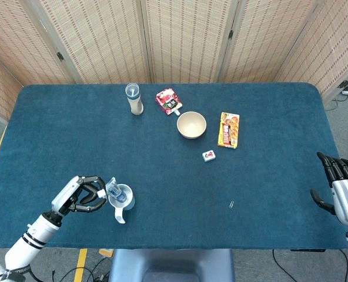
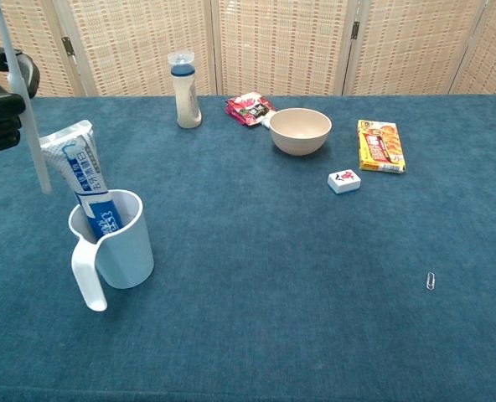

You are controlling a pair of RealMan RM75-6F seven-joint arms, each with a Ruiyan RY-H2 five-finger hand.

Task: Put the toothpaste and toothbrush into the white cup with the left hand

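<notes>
A beige bowl (image 2: 300, 131) sits between a red snack pouch (image 2: 249, 108) and a yellow box (image 2: 379, 146); a blue-collared white bottle (image 2: 186, 90) stands upright left of them.

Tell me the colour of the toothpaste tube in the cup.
White and blue toothpaste tube, clearest in the chest view.

No text can be read clearly. The toothpaste (image 2: 87, 180) tube carries blue print, the yellow box (image 2: 379, 145) and red packet (image 2: 249, 108) carry printed graphics, and the small white tile (image 2: 343, 180) bears a red mark, all too small to make out.
</notes>
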